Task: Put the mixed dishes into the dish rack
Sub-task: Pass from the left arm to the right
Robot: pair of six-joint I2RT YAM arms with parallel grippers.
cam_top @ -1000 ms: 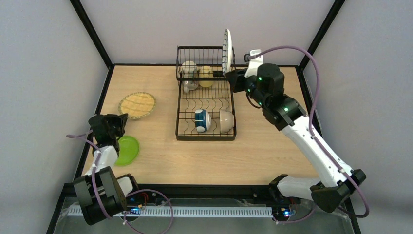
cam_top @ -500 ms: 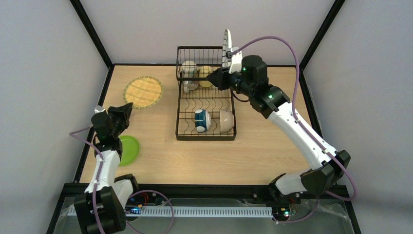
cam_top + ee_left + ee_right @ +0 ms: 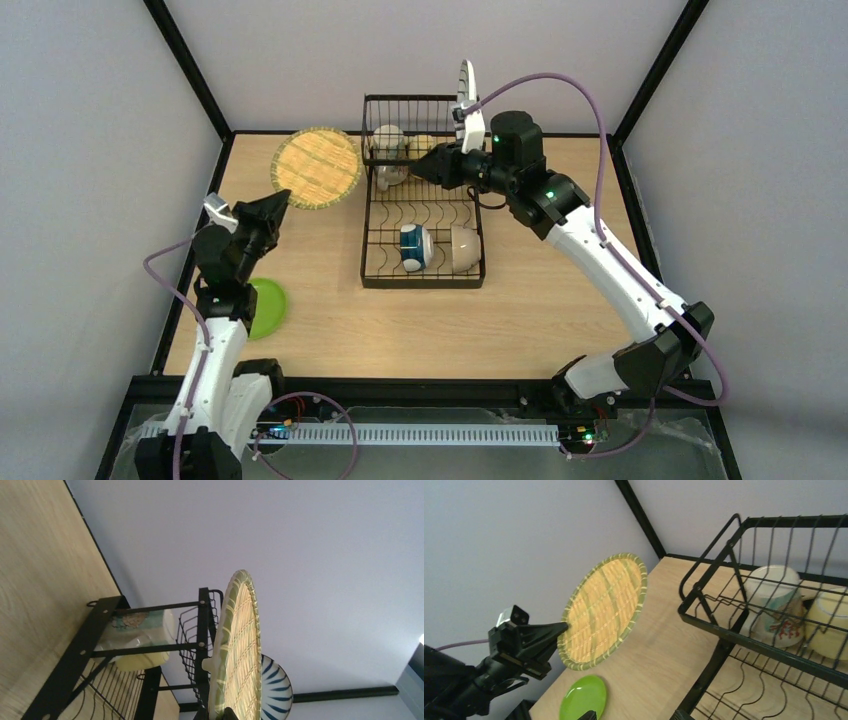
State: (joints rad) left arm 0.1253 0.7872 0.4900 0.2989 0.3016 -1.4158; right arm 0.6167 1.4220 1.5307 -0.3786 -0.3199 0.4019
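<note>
My left gripper (image 3: 283, 203) is shut on the rim of the yellow woven-look plate (image 3: 317, 168) and holds it roughly flat in the air, left of the black wire dish rack (image 3: 372, 240). The plate shows in the middle of the left wrist view (image 3: 240, 650) and in the right wrist view (image 3: 604, 610). My right gripper (image 3: 425, 165) is open and empty above the rack's basket end. The white striped plate (image 3: 466, 95) stands upright at the rack's back right. The beige mug (image 3: 388, 150) and yellow mug (image 3: 424, 150) sit under the basket. The blue-white bowl (image 3: 412, 247) and white bowl (image 3: 465, 247) lie in the rack's front. The lime-green plate (image 3: 262, 305) lies on the table.
The black frame posts (image 3: 190, 70) and grey walls close in the table (image 3: 560, 300) on three sides. The curved dividers (image 3: 425, 212) run across the rack's middle.
My left gripper has lifted the woven plate off the table and carried it up and right toward the rack. My right gripper has swung left from the striped plate to over the basket.
</note>
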